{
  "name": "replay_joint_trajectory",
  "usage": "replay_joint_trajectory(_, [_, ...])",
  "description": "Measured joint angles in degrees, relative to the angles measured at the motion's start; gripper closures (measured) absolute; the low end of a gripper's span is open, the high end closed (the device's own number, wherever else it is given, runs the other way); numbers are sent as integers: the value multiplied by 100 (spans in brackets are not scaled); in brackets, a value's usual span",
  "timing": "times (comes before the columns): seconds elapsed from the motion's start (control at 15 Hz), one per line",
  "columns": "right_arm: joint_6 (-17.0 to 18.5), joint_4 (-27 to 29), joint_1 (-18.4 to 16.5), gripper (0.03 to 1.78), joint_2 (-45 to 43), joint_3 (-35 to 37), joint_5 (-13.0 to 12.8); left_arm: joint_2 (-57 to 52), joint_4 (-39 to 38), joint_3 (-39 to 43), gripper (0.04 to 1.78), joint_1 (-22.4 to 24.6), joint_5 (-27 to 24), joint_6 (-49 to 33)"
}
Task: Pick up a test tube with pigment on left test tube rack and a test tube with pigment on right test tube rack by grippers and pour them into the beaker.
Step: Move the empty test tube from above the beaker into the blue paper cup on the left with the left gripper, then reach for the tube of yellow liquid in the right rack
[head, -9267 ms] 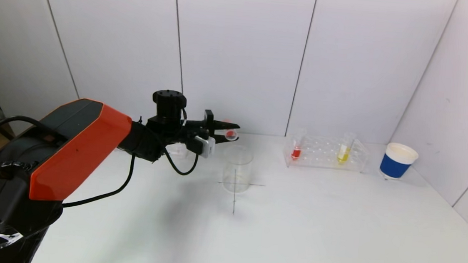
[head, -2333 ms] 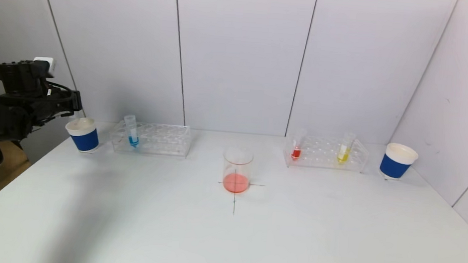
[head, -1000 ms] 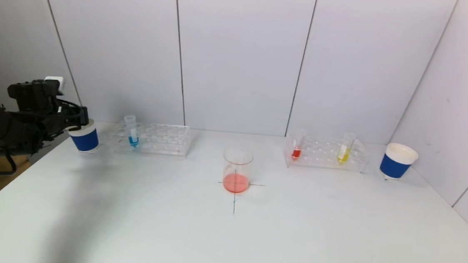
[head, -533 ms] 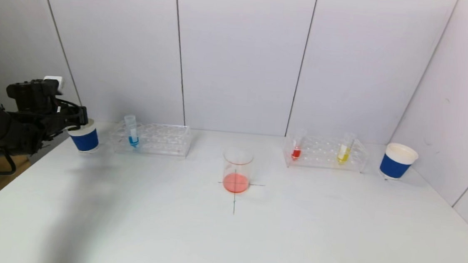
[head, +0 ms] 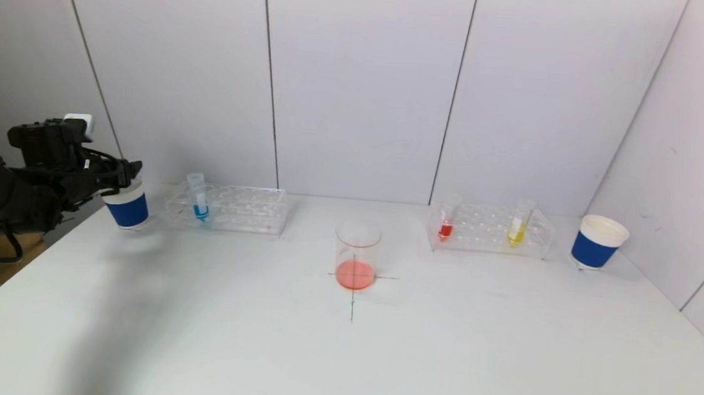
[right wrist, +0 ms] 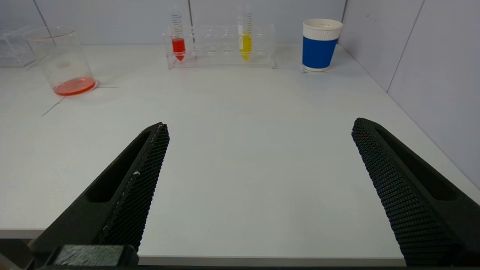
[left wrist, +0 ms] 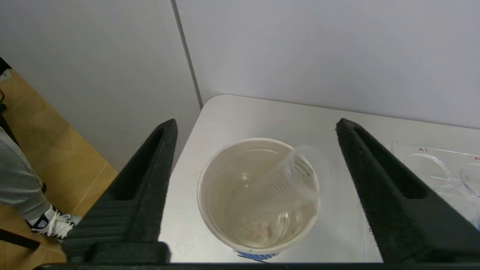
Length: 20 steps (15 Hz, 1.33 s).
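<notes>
My left gripper (head: pixel 126 175) (left wrist: pixel 255 122) hangs open over the blue paper cup (head: pixel 128 210) (left wrist: pixel 210 217) at the table's far left. A clear, empty test tube (left wrist: pixel 288 176) lies slanted inside that cup, free of the fingers. The left test tube rack (head: pixel 238 208) holds a tube of blue pigment (head: pixel 199 198). The right test tube rack (head: pixel 487 230) (right wrist: pixel 221 48) holds a red tube (head: pixel 447 221) (right wrist: pixel 178 45) and a yellow tube (head: pixel 518 224) (right wrist: pixel 245 41). The beaker (head: pixel 357 255) (right wrist: pixel 62 56) stands mid-table with red liquid in it. My right gripper (right wrist: pixel 260 123) is open and empty over the table's front edge.
A second blue paper cup (head: pixel 597 242) (right wrist: pixel 320 45) stands right of the right rack, near the side wall. A black cross is drawn on the table under the beaker. The left cup sits close to the table's left corner.
The left gripper's jaws have opened over the left cup, and the empty tube has dropped into it. The arm itself has moved from the beaker to the left cup.
</notes>
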Motion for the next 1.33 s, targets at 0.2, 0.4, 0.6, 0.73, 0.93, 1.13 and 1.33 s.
replay_joint_trajectory(0.2, [0, 0, 0, 4, 0, 0, 1, -105, -188, 160, 8, 0, -66, 11])
replay_joint_trajectory(0.4, [1, 0, 0, 4, 0, 0, 0, -549, -243, 585, 6, -11, -300, 30])
replay_joint_trajectory(0.6, [1, 0, 0, 4, 0, 0, 0, -1342, -243, 1187, 6, -107, -363, 44])
replay_joint_trajectory(0.73, [1, 0, 0, 4, 0, 0, 1, -2035, -217, 1740, 6, -210, -386, 66])
replay_joint_trajectory(0.93, [1, 2, 0, 4, 0, 0, -2, -3224, -173, 2619, 6, -400, -441, 146])
replay_joint_trajectory(1.13, [1, 0, 0, 4, 0, 0, -2, -4520, 66, 3434, 6, -618, -468, 341])
replay_joint_trajectory(1.33, [0, 0, 0, 4, 0, 0, 0, -5830, 480, 4057, 6, -835, -492, 427])
